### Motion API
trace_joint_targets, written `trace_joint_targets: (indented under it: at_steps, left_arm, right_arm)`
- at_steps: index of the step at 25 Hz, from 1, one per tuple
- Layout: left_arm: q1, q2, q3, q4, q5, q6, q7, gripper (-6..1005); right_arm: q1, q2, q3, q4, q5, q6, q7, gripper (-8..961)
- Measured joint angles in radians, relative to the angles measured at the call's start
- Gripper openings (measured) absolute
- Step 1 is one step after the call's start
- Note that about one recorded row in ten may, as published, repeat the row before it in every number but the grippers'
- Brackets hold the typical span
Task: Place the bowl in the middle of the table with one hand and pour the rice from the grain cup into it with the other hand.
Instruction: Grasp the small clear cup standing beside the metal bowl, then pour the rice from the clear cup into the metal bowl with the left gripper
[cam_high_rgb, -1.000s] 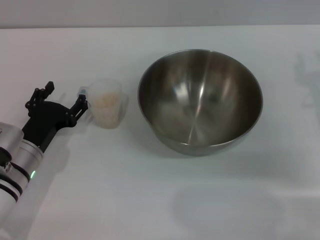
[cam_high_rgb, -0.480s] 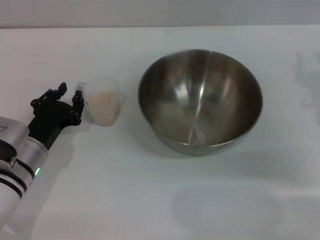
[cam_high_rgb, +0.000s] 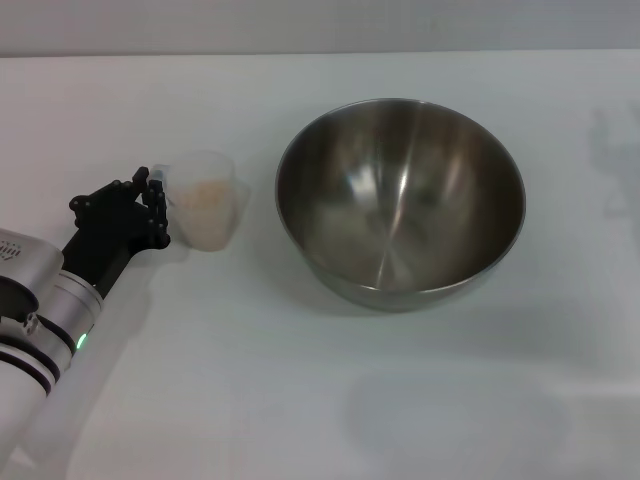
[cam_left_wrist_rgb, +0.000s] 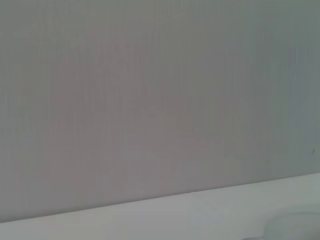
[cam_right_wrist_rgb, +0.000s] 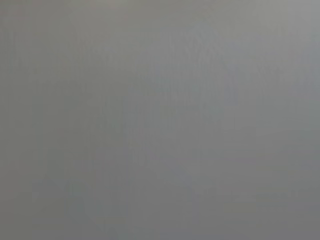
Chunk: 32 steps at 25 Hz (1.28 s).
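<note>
While the left arm's lower part runs out of the head view at the bottom-left corner, its silver sleeve and black wrist slant up toward the left gripper (cam_high_rgb: 150, 200), which sits at the side of the grain cup (cam_high_rgb: 207, 213). Its black fingers (cam_high_rgb: 157, 208) are drawn close together right where the cup's little side handle would be; the handle itself is hidden behind them, so a firm clamp on it cannot be confirmed, though the fingers look pinched in at the cup's edge. The cup stands upright on the table (cam_high_rgb: 250, 400), left of centre, and through its frosted wall the rice (cam_high_rgb: 208, 200) shows as a pale beige mass whose level is hard to judge.

Just right of the cup, apart from it by a narrow strip of white, the bowl (cam_high_rgb: 400, 200) rests upright near the middle of the table. Its brushed inside shows only reflections, and no grains can be made out in it. Faint grey shadows lie on the tabletop to the far right and below the bowl.

Neither wrist view helps much: the left wrist view shows a blank grey surface above a pale strip, with a dim curved edge cut off at one corner, too faint to name. The right wrist view is plain grey, and the right gripper appears nowhere.
</note>
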Motion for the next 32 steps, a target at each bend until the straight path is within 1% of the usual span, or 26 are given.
trace_joint_targets:
  at_steps: [8, 11, 13, 17, 19, 20, 23, 24, 25, 26, 27, 30, 32]
  left_arm:
    - [0.004, -0.001, -0.008, -0.013, -0.004, 0.001, -0.005, 56]
    - [0.003, -0.001, -0.01, -0.014, -0.027, 0.009, -0.006, 29]
    - [0.001, -0.001, -0.01, -0.016, -0.038, 0.018, -0.006, 29]
    - [-0.008, -0.001, -0.029, -0.027, -0.042, 0.077, 0.044, 28]
    - [-0.021, -0.001, -0.04, -0.035, -0.041, 0.171, 0.136, 28]
    - [-0.021, -0.001, -0.04, -0.035, -0.041, 0.171, 0.136, 28]
    - [-0.039, -0.001, -0.032, -0.045, -0.035, 0.267, 0.308, 28]
    - [-0.052, -0.002, -0.011, -0.056, -0.032, 0.312, 0.463, 28]
    - [-0.052, -0.002, -0.011, -0.056, -0.032, 0.312, 0.463, 27]
    - [-0.065, -0.002, 0.012, -0.07, -0.031, 0.331, 0.615, 27]
    - [-0.065, -0.002, 0.012, -0.07, -0.031, 0.331, 0.615, 27]
    - [-0.086, -0.001, 0.043, -0.1, -0.031, 0.335, 0.892, 27]
    - [-0.099, -0.001, 0.065, -0.112, -0.031, 0.331, 1.033, 27]
  right_arm:
    - [0.001, 0.001, 0.004, 0.008, 0.0, 0.0, 0.01, 527]
    - [0.003, 0.001, 0.005, 0.011, 0.0, 0.0, 0.022, 528]
    - [0.003, 0.001, 0.006, 0.012, 0.0, 0.0, 0.025, 529]
    - [0.006, 0.0, 0.007, 0.017, 0.004, 0.0, 0.022, 532]
    - [0.009, -0.002, 0.017, 0.023, 0.006, 0.0, 0.018, 533]
    - [0.009, -0.002, 0.017, 0.023, 0.006, 0.0, 0.018, 533]
    - [0.01, -0.004, 0.035, 0.024, 0.005, -0.001, 0.017, 535]
    - [0.011, -0.005, 0.039, 0.024, 0.005, -0.002, 0.017, 535]
    - [0.011, -0.005, 0.042, 0.024, 0.005, -0.002, 0.017, 536]
    - [0.012, -0.006, 0.044, 0.024, 0.005, -0.003, 0.017, 536]
    - [0.013, -0.006, 0.044, 0.024, 0.005, -0.005, 0.017, 537]
    - [0.016, -0.007, 0.045, 0.024, 0.005, -0.008, 0.016, 538]
    - [0.018, -0.008, 0.046, 0.024, 0.005, -0.009, 0.016, 540]
